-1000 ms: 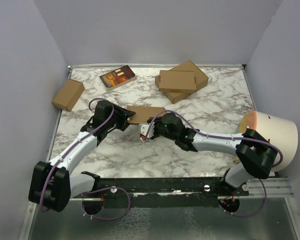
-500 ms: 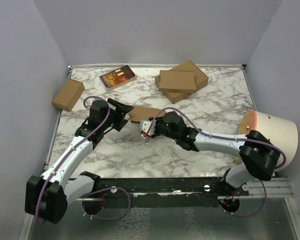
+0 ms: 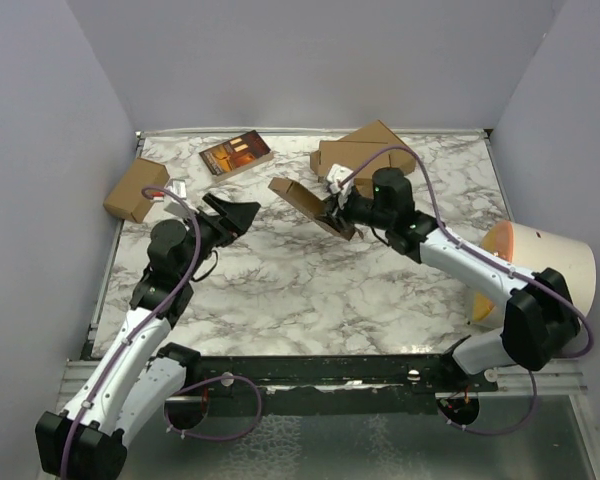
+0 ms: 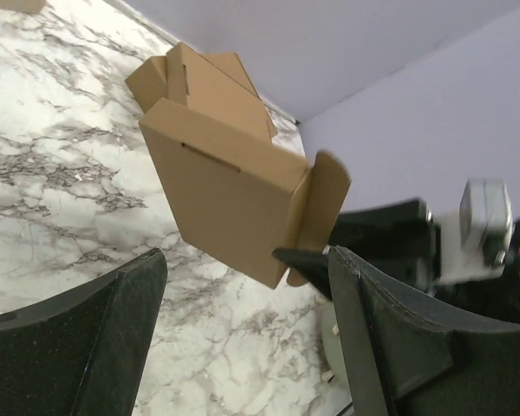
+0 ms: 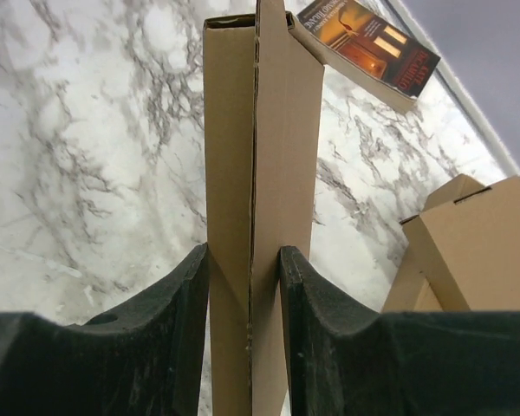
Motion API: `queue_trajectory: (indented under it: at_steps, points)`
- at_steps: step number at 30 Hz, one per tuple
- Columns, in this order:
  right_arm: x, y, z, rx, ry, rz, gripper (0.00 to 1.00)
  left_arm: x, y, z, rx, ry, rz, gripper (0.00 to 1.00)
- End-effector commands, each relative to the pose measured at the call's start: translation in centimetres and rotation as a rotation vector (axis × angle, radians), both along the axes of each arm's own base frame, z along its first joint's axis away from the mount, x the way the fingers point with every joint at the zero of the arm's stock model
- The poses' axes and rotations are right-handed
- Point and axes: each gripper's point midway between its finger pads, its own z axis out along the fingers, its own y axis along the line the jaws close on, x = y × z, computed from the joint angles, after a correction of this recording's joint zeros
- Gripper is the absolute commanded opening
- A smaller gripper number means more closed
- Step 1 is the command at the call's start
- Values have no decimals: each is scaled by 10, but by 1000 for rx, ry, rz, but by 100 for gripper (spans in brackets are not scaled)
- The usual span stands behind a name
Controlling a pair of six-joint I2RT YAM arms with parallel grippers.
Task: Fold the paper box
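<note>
The paper box [image 3: 302,200], a thin flat brown cardboard mailer, hangs tilted above the marble table [image 3: 280,290], and my right gripper [image 3: 337,212] is shut on its right end. In the right wrist view the box [image 5: 260,130] stands edge-on, pinched between both pads [image 5: 245,260]. My left gripper [image 3: 238,212] stands open a little to the left of the box and does not touch it. In the left wrist view the box [image 4: 225,191] floats beyond the open fingers [image 4: 243,277], with one end flap sticking out on the right.
Two ready-folded brown boxes [image 3: 365,158] are stacked at the back right, close behind the held box. A book [image 3: 235,153] lies at the back, a small thicker carton [image 3: 135,188] at the far left, and a white-and-orange rounded object [image 3: 540,265] at the right edge.
The left gripper opened, let go of the box and moved up. The right arm lifted the box off the table and carried it toward the back right.
</note>
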Motion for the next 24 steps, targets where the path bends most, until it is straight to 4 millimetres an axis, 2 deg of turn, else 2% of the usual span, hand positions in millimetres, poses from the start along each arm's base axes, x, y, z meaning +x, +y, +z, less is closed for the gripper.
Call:
queue_trajectory:
  at_steps: [1, 7, 11, 18, 24]
  points:
    - [-22, -6, 27, 203, 290, 107, 30, -12, -17, 15, 84, -238, -150, 77]
    - [-18, -30, 28, 368, 625, 130, 29, -16, -28, -13, 102, -221, -230, 77]
    - [-17, -42, 15, 462, 848, 118, 29, -15, -28, -35, 104, -165, -234, 77]
    - [-18, -49, -36, 580, 1151, 34, 30, -18, -29, -86, 99, -29, -242, 76]
    - [-16, -52, -76, 613, 1295, -50, 30, -19, -38, -111, 73, 51, -288, 75]
